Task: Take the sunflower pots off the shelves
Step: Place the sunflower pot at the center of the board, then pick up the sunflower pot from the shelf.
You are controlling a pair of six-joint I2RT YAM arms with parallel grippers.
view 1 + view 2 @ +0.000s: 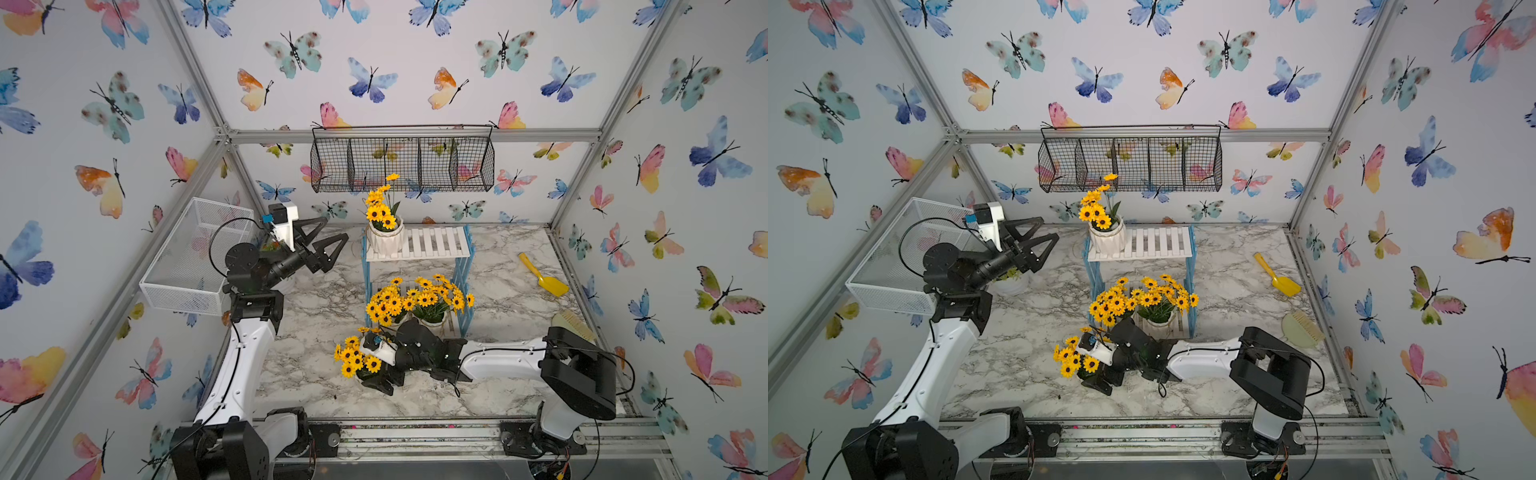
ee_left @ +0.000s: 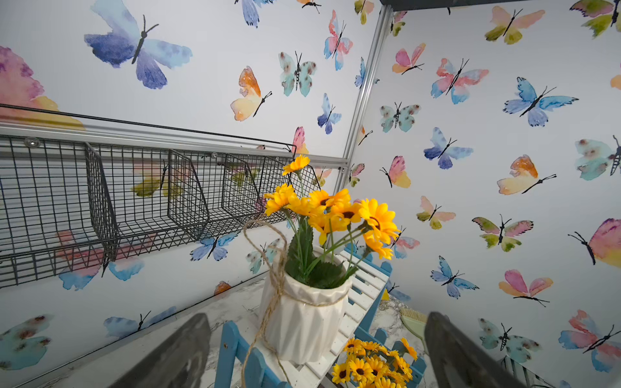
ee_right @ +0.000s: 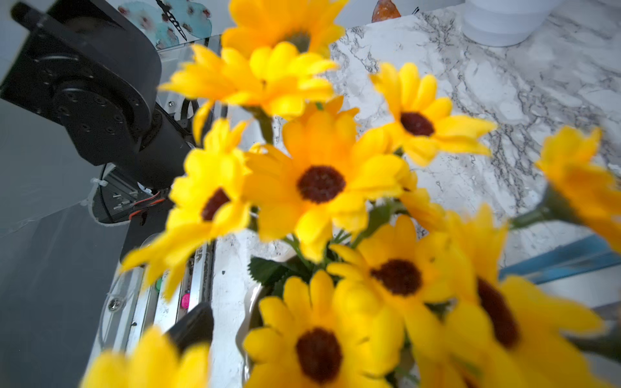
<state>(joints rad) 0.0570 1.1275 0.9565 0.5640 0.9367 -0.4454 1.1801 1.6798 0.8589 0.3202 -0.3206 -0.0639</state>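
The shelves (image 1: 436, 243) (image 1: 1158, 243) stand at the back middle of the marble table. One of the sunflower pots (image 1: 385, 237) (image 2: 302, 322) sits at the left end of the top board. Two more sunflower pots (image 1: 388, 309) (image 1: 434, 313) stand side by side on the lower board. My left gripper (image 1: 332, 247) (image 2: 317, 319) hangs open just left of the top pot, apart from it. A further sunflower pot (image 1: 359, 359) (image 1: 1077, 359) rests on the table in front of the shelves. My right gripper (image 1: 368, 368) stands open around it. One finger (image 3: 193, 324) shows a gap to the pot's rim (image 3: 248, 302); flowers hide the other finger.
A black wire basket (image 1: 403, 164) hangs on the back wall above the shelves. A white mesh basket (image 1: 195, 257) hangs on the left wall. Another white pot (image 1: 1011, 284) sits behind my left arm. A yellow scoop (image 1: 542, 276) and a green brush (image 1: 573, 322) lie at the right.
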